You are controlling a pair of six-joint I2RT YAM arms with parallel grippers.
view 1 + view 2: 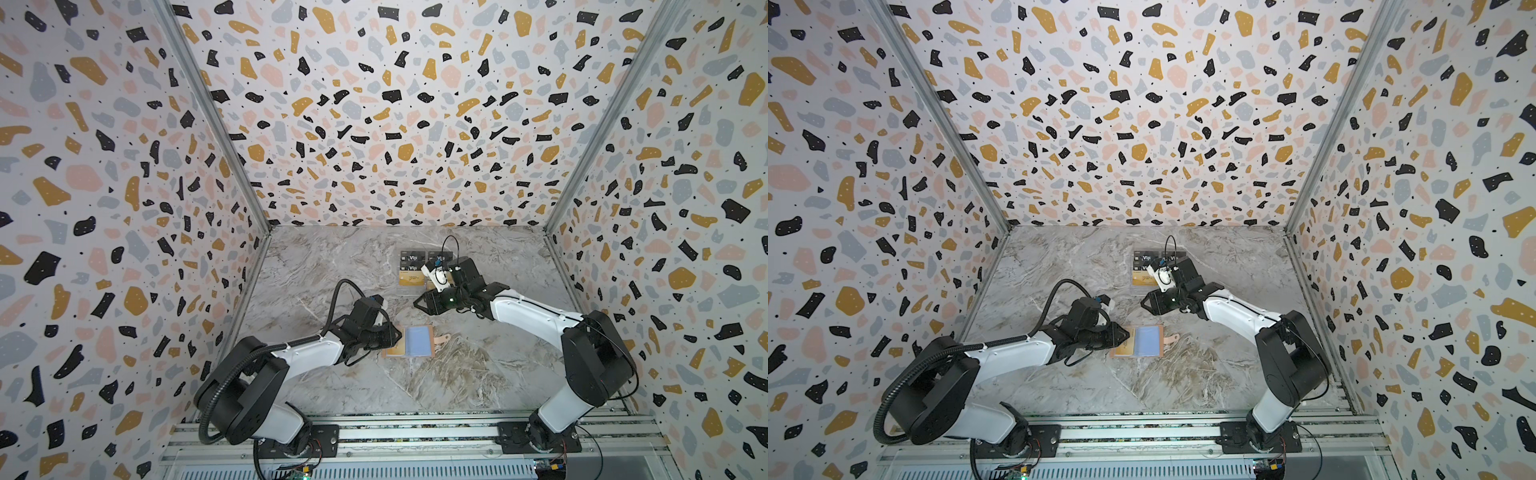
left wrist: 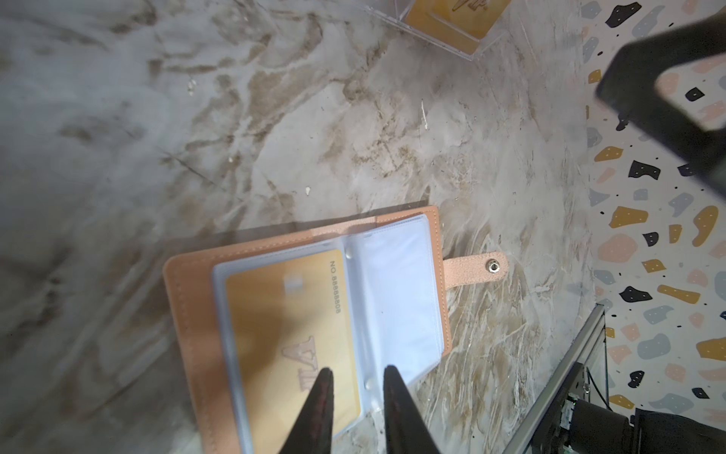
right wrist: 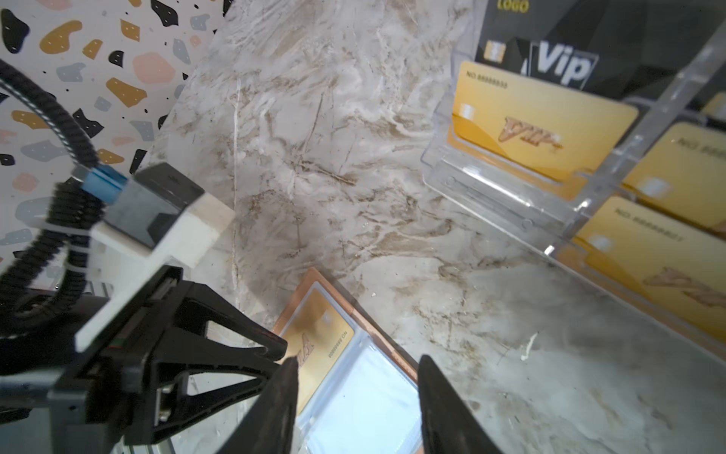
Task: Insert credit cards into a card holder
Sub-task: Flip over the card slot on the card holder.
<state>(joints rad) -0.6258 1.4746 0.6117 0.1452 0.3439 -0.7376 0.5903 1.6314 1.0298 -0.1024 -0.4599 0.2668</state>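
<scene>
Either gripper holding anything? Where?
Right gripper: empty, jaws apart. Left gripper: tips at the card holder, over its filled sleeve; a grip cannot be told.

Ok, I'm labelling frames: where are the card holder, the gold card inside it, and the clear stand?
card holder (image 2: 196,322), left wrist view: its bare pink cover.
gold card (image 2: 283,322), left wrist view: middle of its printed face.
clear stand (image 3: 491,200), right wrist view: its front lip.

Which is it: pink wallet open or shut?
Open. The wallet lies spread flat, clear sleeves up, one gold card inside, strap tab unsnapped.
</scene>
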